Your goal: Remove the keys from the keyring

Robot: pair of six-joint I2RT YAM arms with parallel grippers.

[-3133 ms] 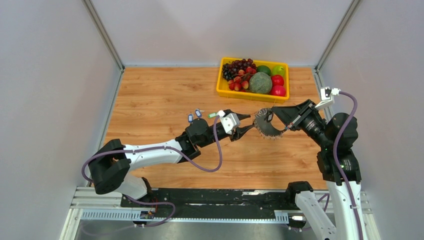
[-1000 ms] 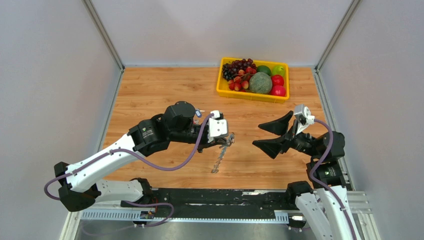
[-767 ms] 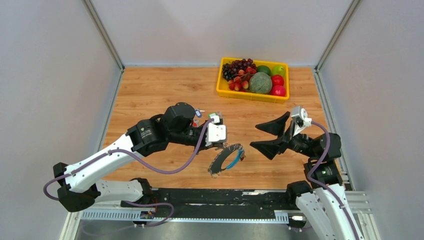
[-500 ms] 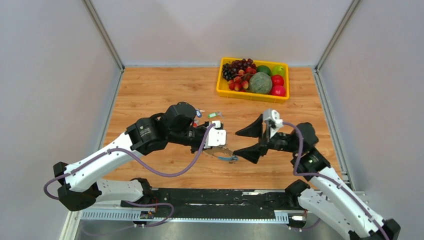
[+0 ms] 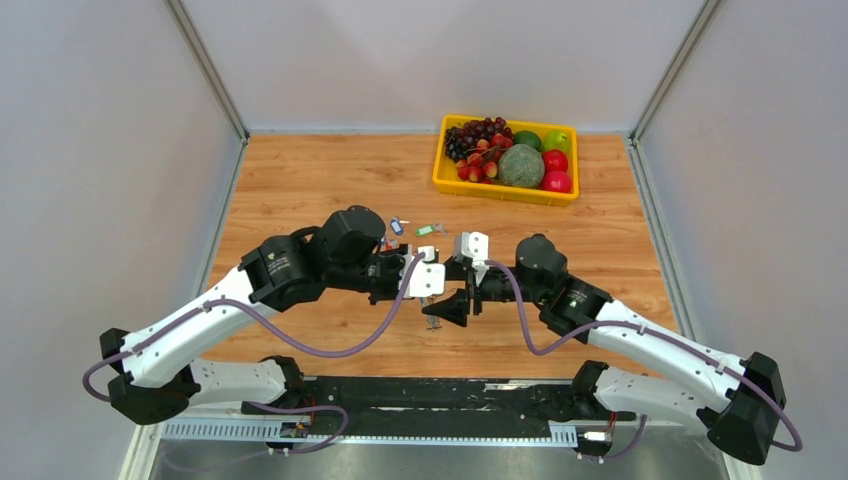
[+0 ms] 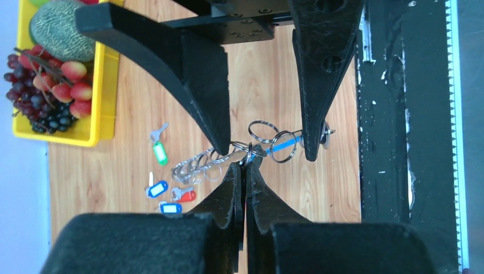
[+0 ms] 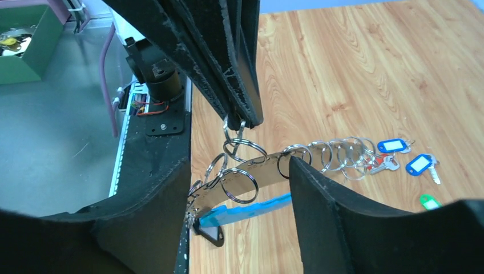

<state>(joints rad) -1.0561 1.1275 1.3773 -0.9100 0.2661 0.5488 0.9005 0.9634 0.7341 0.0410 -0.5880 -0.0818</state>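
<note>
Both nearer now: left pincer (image 6: 244, 164) clamped on keyring (image 7: 251, 209), right pincer (image 7: 237, 168) apart around it

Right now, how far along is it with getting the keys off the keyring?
Done: four loose keys with green, red and blue tags lie on the table. In hand: the left fingers are shut on the keyring, the right fingers open either side of it. Left: a black-tagged key hangs from the keyring.
</note>
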